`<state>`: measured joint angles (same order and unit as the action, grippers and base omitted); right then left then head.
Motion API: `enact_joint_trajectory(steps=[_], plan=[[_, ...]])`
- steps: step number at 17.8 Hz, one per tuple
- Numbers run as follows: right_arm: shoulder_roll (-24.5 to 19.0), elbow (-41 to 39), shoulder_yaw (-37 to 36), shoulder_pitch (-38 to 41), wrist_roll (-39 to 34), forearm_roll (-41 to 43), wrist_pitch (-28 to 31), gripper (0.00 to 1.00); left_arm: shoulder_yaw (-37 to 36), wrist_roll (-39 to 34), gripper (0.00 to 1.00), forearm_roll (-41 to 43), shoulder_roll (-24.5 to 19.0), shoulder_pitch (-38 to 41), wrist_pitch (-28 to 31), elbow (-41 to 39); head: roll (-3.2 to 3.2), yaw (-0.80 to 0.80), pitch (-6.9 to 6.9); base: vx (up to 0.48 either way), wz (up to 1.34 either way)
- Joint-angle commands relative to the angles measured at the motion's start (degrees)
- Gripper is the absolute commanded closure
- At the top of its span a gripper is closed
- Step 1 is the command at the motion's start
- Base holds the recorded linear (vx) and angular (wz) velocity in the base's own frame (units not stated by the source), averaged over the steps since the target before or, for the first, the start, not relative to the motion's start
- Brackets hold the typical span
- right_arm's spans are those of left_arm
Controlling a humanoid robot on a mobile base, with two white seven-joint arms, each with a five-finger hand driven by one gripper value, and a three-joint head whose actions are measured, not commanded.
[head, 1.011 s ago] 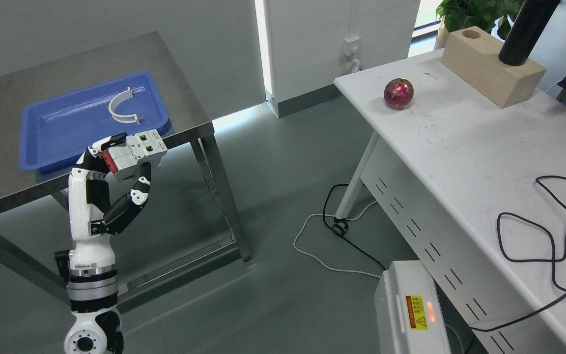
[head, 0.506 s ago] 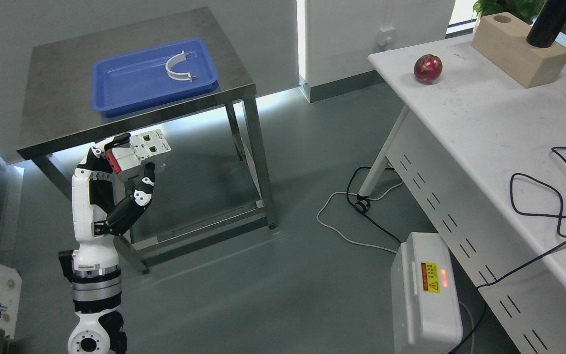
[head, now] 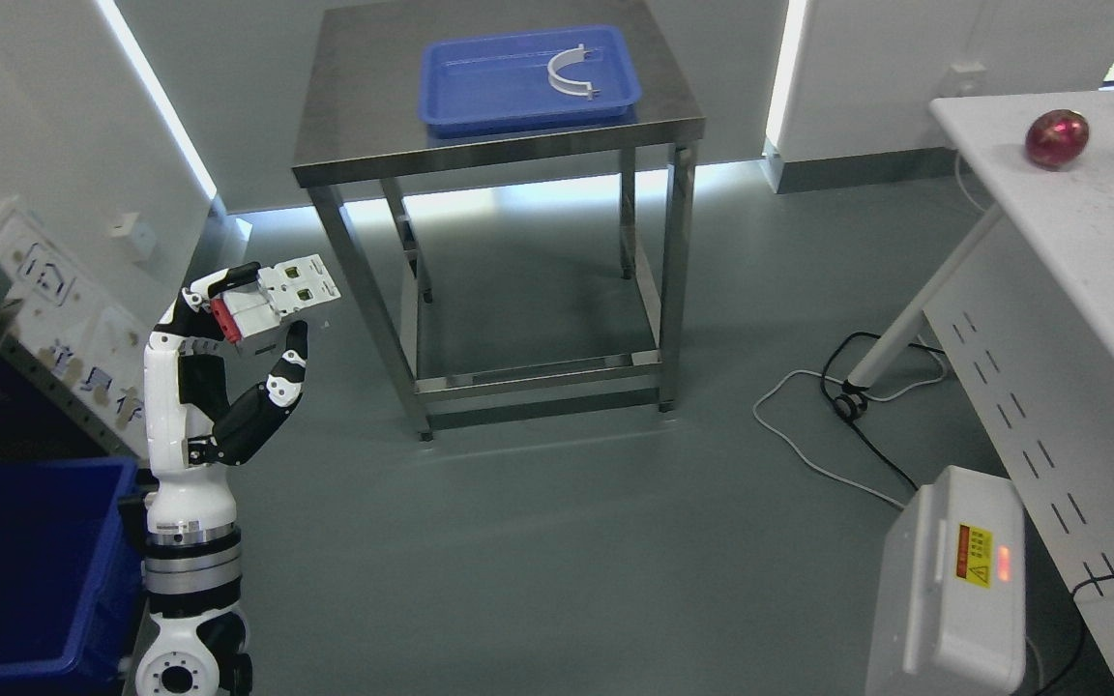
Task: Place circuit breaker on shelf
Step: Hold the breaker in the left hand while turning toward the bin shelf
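Aloft: one circuit breaker (head: 275, 298) pinched in left hand (head: 228, 362).
One blue tray (head: 499, 92) on steel desk (head: 364, 145), holding one white clamp (head: 571, 75).

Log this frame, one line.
left hand: gripping circuit breaker | held aloft, off steel table | shelf placement: pending

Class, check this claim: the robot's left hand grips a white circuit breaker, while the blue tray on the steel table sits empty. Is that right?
Not quite. The head view shows the left hand gripping the circuit breaker, but the blue tray on the steel table holds a white curved clip.
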<state>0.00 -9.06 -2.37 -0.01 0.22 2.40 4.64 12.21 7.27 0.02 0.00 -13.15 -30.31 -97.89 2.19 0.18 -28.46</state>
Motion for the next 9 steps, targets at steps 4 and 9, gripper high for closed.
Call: enact_joint_trajectory(steps=[4,9], plan=[[1.0,0.0,0.0,0.9,0.0,0.1,-1.9,0.00,-4.4,2.5,0.89,1.4,-1.0,0.7,-3.0,0.0,0.00,0.00,0.00,-0.210,0.55],[1.0,0.0,0.0,0.9,0.0,0.0,-1.9,0.00,-10.1,2.7,0.89,1.4,-1.0,-7.8,0.3,-0.1,0.00,0.00,0.00,-0.253,0.58]])
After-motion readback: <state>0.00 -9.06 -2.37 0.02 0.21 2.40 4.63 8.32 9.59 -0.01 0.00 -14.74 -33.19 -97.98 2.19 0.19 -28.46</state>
